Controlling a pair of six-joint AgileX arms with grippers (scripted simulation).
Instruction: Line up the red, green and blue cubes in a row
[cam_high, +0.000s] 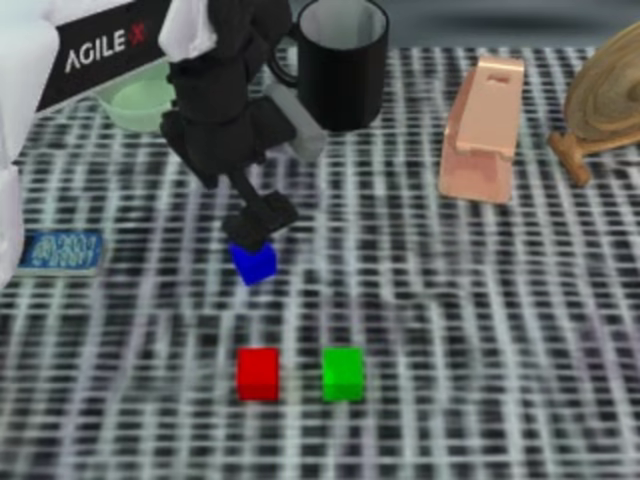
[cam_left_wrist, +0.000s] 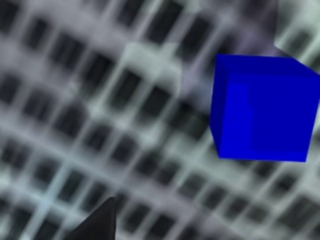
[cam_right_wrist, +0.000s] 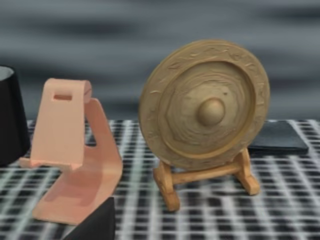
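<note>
A: Where is the left gripper (cam_high: 258, 228)?
B: It hangs over the left-centre of the table, its tip right above the blue cube (cam_high: 254, 263). The fingers are not clamped on the cube; the left wrist view shows only one dark fingertip (cam_left_wrist: 97, 225) and the cube off to one side.

A: How does the blue cube sit?
B: Turned, one corner pointing toward the front edge. As a cube, it has no long axis.

A: And the others?
B: The red cube (cam_high: 258, 373) and green cube (cam_high: 343, 373) sit squarely side by side nearer the front, a small gap between them, red on the left. The blue one is behind the red.

A: Farther out?
B: A black mug (cam_high: 343, 62), a pale green bowl (cam_high: 135, 105), a pink phone stand (cam_high: 483, 130), a wooden gong on a stand (cam_right_wrist: 205, 112) and a blue card (cam_high: 60, 251). The right arm is out of the top view.
</note>
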